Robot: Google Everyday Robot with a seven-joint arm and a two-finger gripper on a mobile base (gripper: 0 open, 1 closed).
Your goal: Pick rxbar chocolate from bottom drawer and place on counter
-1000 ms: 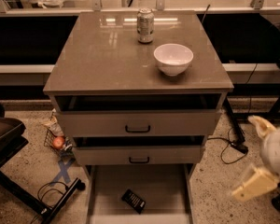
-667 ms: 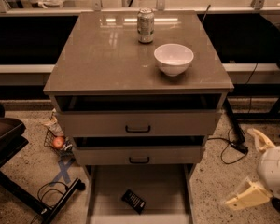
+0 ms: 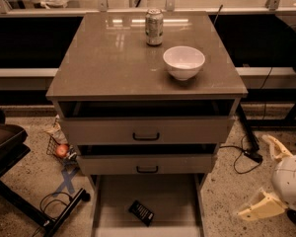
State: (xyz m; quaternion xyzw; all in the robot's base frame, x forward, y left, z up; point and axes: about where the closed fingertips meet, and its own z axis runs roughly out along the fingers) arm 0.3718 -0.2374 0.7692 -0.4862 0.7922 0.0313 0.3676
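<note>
Toward the front of the pale grey bottom drawer (image 3: 172,196) lay the small flat black rxbar chocolate (image 3: 141,212), askew, its pale lettering unreadable. Low right of the cabinet, the cream gripper (image 3: 252,177) hung empty, fingers spread, its arm cut off.

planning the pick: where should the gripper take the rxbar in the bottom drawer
Come from above and pinch the rxbar chocolate across its narrow width: it lies flat, askew on the bottom drawer floor. The gripper hangs open, lower right.
</note>
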